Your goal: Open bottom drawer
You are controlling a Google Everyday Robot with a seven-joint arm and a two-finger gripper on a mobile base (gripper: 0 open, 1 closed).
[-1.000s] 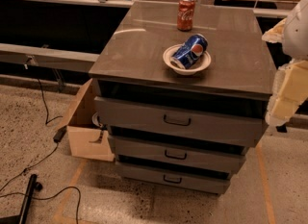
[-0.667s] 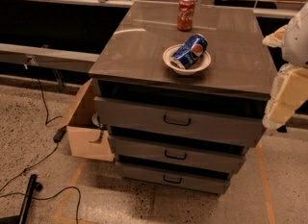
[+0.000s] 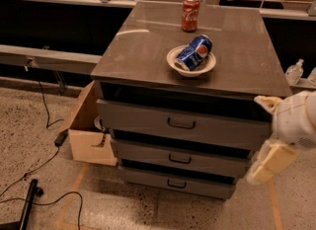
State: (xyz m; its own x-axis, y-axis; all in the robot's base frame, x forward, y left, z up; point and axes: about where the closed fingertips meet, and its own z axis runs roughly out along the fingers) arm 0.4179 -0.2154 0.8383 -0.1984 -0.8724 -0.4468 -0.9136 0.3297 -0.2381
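The bottom drawer is the lowest of three grey drawer fronts on the cabinet, with a small dark loop handle, and its front looks pushed in. My gripper, cream-coloured on a white wrist, hangs at the cabinet's right front corner. It is level with the top drawer, to the right of the bottom drawer's handle and well above it, touching nothing I can see.
On the cabinet top a white bowl holds a blue Pepsi can, and a red can stands behind it. An open cardboard box sits on the floor at the cabinet's left. Cables lie on the floor at the left.
My gripper has come down along the cabinet's right side, from the level of the top to the level of the top drawer. The drawers and cans have not moved.
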